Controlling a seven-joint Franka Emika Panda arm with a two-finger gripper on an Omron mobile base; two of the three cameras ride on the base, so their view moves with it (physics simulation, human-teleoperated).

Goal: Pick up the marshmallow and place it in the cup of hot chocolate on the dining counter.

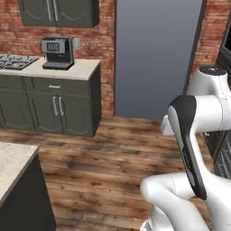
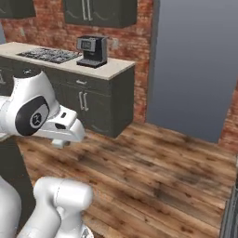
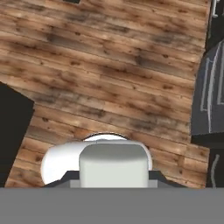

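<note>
In the hand view the marshmallow (image 3: 113, 164), a pale soft-edged block, sits close to the camera between the two dark finger tips. My gripper (image 3: 113, 178) is shut on it and points down at the wooden floor. A beige speckled corner of the dining counter (image 1: 12, 163) shows at the lower left of the left base view. The cup of hot chocolate is out of view. My folded white arm (image 1: 194, 149) stands over the floor, apart from the counter.
A short cabinet-fronted counter (image 1: 67, 72) along the brick wall carries a coffee machine (image 1: 57, 52) and a stovetop (image 1: 16, 61). A tall grey panel (image 1: 155, 58) stands to its right. Dark cabinets (image 3: 210, 87) line the hand view's right edge. Wooden floor (image 2: 153, 172) lies between.
</note>
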